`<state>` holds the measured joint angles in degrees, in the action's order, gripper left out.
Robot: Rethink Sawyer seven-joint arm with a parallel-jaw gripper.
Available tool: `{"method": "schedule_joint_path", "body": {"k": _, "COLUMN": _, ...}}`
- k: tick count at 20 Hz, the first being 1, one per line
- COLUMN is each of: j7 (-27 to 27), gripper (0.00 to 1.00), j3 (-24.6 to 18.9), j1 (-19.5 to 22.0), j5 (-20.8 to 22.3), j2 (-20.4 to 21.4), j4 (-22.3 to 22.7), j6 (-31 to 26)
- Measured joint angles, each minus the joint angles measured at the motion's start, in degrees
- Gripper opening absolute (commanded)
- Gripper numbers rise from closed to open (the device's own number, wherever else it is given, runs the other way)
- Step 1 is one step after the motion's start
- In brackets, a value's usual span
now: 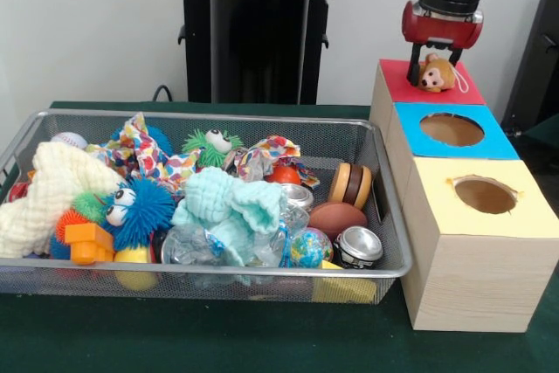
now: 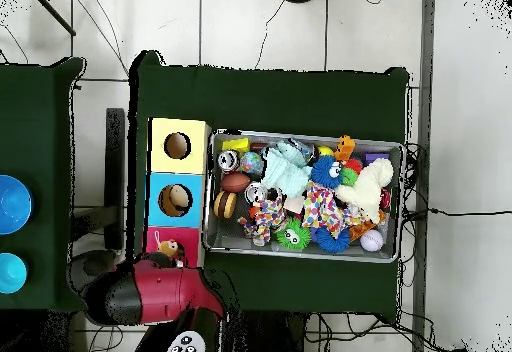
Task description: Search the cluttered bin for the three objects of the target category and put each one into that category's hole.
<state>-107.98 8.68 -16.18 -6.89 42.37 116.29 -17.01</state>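
Pincer: closed around 1 tan monkey toy
Position: over red box top
Basket: cluttered, on desk

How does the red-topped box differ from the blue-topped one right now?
The red-topped box has the gripper over it, holding a tan toy monkey that hides its hole. The blue-topped box stands nearer the camera, its round hole uncovered. Both are pale wooden boxes beside the wire basket.
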Motion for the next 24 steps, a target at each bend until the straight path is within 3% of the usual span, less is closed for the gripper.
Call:
{"method": "schedule_joint_path", "body": {"k": 13, "j7": 0.01, "gripper": 1.0, "j3": -0.84, "j1": 1.24, "j5": -0.2, "j2": 0.47, "j4": 0.4, "j6": -0.28}}
{"method": "schedule_joint_path", "body": {"k": 24, "j7": 0.01, "gripper": 1.0, "j3": -2.99, "j1": 4.47, "j5": -0.59, "j2": 3.09, "j4": 0.43, "j6": -4.16}}
